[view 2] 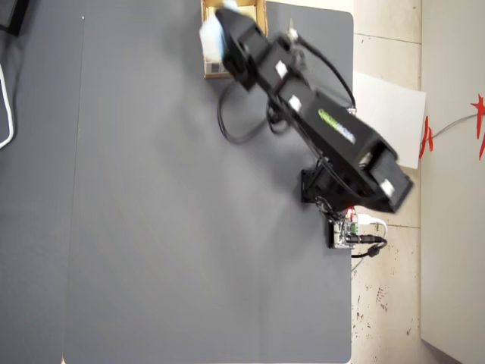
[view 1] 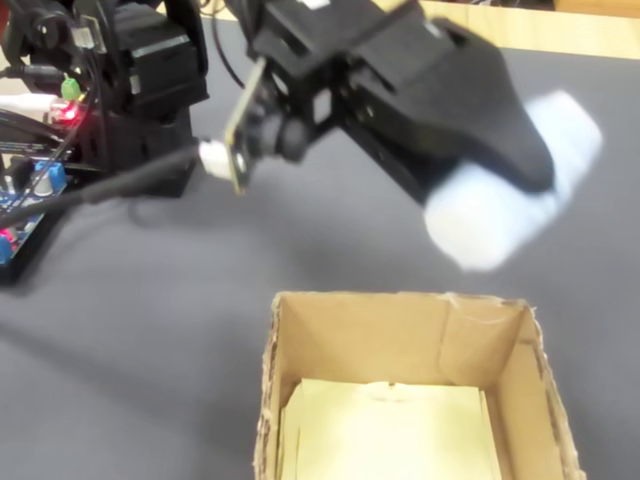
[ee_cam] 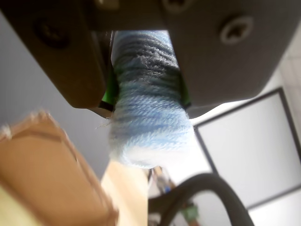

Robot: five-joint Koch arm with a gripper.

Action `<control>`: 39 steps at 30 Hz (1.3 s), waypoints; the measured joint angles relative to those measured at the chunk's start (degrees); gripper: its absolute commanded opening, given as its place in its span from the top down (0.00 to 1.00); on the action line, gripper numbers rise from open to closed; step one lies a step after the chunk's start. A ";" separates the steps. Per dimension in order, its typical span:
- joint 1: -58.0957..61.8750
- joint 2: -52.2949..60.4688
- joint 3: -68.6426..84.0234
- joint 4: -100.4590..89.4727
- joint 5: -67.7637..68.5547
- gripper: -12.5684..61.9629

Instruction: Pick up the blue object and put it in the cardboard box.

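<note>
The tool (ee_cam: 148, 101) clamps the blue yarn roll (ee_cam: 149, 127), blurred in the fixed view; the overhead view shows the cardboard box (view 2: 261, 15) mostly hidden beneath it.

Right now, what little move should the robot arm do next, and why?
Probably carry the blue roll a bit farther over the cardboard box. The gripper is clamped on the roll, and in the fixed view it hangs just beyond the box's far wall.
</note>
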 measured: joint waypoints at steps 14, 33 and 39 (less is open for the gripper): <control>6.68 -7.29 -9.32 25.84 -2.46 0.53; 2.29 -3.69 -10.99 27.16 8.26 0.38; -6.94 2.90 -5.45 23.12 13.36 0.38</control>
